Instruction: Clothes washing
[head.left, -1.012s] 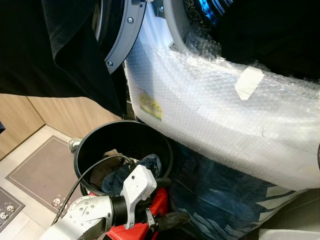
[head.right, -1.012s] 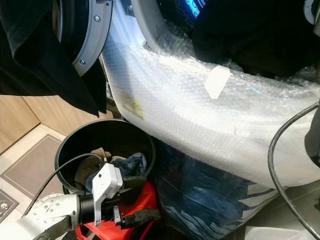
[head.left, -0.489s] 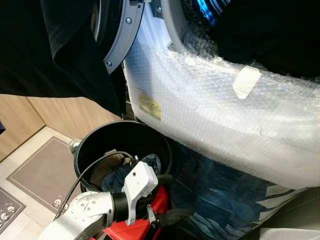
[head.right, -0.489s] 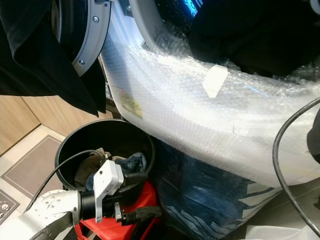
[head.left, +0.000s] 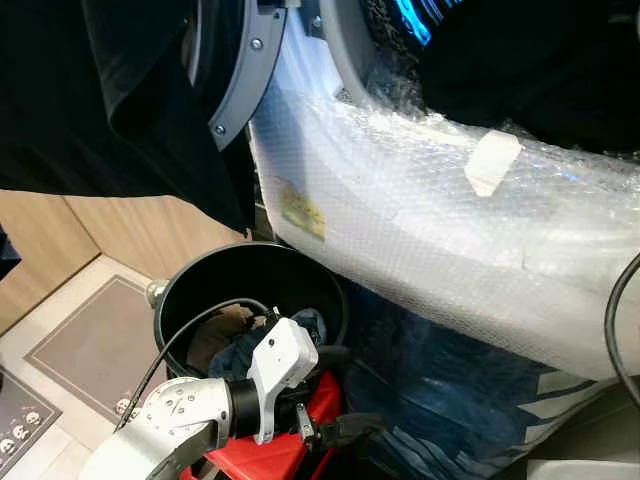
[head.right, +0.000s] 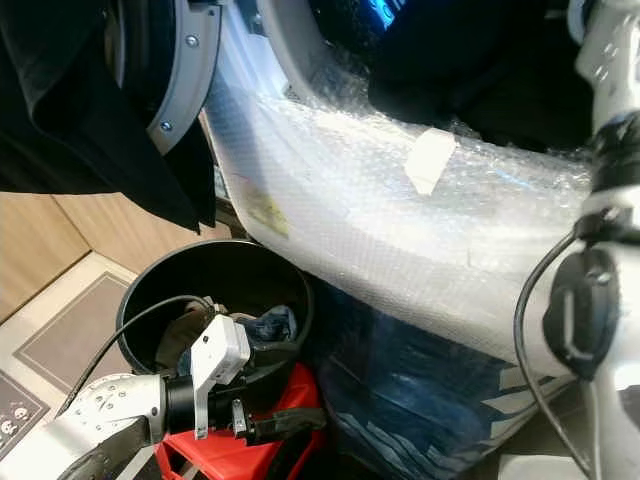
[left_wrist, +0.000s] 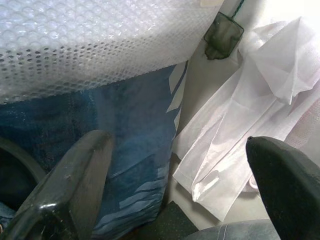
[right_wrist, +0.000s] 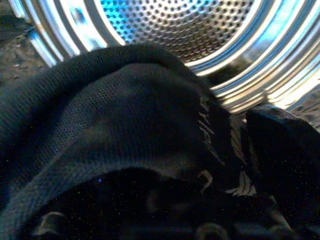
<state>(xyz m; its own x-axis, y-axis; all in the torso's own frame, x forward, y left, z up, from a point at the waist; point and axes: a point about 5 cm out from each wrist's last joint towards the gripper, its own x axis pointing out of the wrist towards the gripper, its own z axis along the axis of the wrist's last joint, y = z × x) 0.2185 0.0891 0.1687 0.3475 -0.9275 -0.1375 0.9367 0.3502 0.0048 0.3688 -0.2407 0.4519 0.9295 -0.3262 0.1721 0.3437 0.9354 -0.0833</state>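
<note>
1. The washing machine (head.left: 420, 230) stands wrapped in bubble wrap (head.right: 400, 240), with its door (head.left: 235, 70) swung open at upper left and a black cloth (head.left: 90, 90) hanging over that door.

2. The right arm (head.right: 600, 150) reaches up toward the drum opening. From its wrist, a black knit garment (right_wrist: 115, 130) lies right before the camera at the mouth of the steel drum (right_wrist: 190, 25). I cannot tell whether the right gripper's jaws are pinching it, as the fabric hides them.

3. The left gripper (head.left: 340, 395) hangs low beside the black bucket (head.left: 180, 285), over a red stool or crate (head.left: 275, 450). Its jaws are spread wide and hold nothing, with one finger (left_wrist: 75, 185) on each side of the wrist view and a blue bag (left_wrist: 125, 150) on the floor between them.

4. More clothes (head.left: 245, 340) sit in the bucket — denim and something brown, loosely piled.

5. Step in hand (my reading): loading. The black garment is at the drum's lip and going in, and the bucket is not yet emptied.

6. Next move: push the garment well past the door seal and let it go, then draw the right arm clear. The left gripper would then drop into the bucket for the next piece — mind the cable (head.left: 190, 335) looped across the rim.
</note>
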